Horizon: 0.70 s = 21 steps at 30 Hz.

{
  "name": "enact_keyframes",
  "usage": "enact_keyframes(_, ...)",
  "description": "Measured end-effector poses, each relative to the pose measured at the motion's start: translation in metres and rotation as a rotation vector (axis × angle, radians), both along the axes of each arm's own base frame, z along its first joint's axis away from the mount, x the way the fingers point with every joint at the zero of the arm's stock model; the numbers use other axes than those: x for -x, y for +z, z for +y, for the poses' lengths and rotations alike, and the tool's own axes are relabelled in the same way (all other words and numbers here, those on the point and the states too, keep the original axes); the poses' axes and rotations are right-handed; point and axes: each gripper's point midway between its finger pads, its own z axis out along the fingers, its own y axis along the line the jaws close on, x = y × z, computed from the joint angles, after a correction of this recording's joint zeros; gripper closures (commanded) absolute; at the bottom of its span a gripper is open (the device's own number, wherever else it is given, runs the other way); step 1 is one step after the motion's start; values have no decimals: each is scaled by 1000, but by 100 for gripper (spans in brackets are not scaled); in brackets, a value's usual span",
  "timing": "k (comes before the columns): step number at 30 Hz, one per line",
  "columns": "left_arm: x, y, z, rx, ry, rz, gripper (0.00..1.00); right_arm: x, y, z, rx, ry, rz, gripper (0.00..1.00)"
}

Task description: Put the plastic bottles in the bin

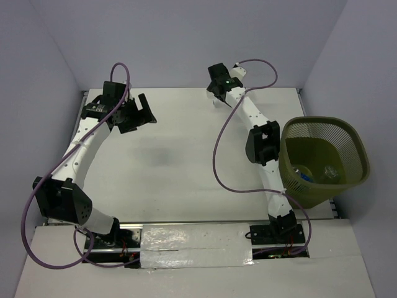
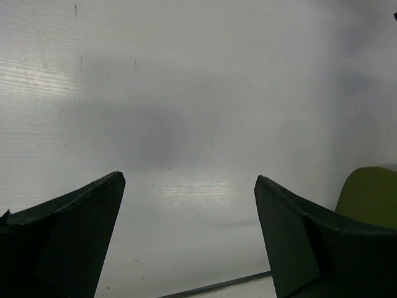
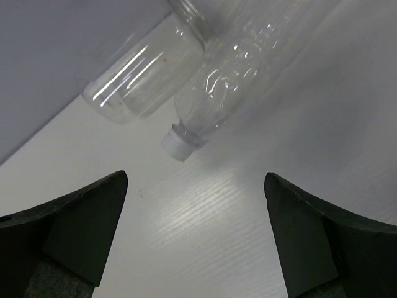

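Bottles [image 3: 226, 84] before right end effector [image 3: 195, 179]

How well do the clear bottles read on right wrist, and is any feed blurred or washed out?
Right wrist: the capped bottle and the bottle beside it show mostly through white glare streaks; outlines fade into the pale table. Left wrist: a soft grey shadow on the table, the bin a blurred green patch. Top external: even light, sharp.
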Motion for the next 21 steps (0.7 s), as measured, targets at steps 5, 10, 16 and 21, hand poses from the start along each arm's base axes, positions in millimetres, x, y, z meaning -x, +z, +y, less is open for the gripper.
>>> enact_keyframes(5,-4,4,-5,9,-34,-27,1,-18,4,-23,-44,-89,-56,2)
enact_keyframes(10,-9,-1,-6,-2,-58,-30,1,-31,-10,-42,-67,-146,-68,3)
enact_keyframes(16,-15,-10,-8,-4,-67,-18,1,-40,-31,-56,-66,-179,-59,3)
enact_keyframes(21,-20,-23,-10,-5,-73,13,1,-43,-43,-60,-66,-191,-52,3)
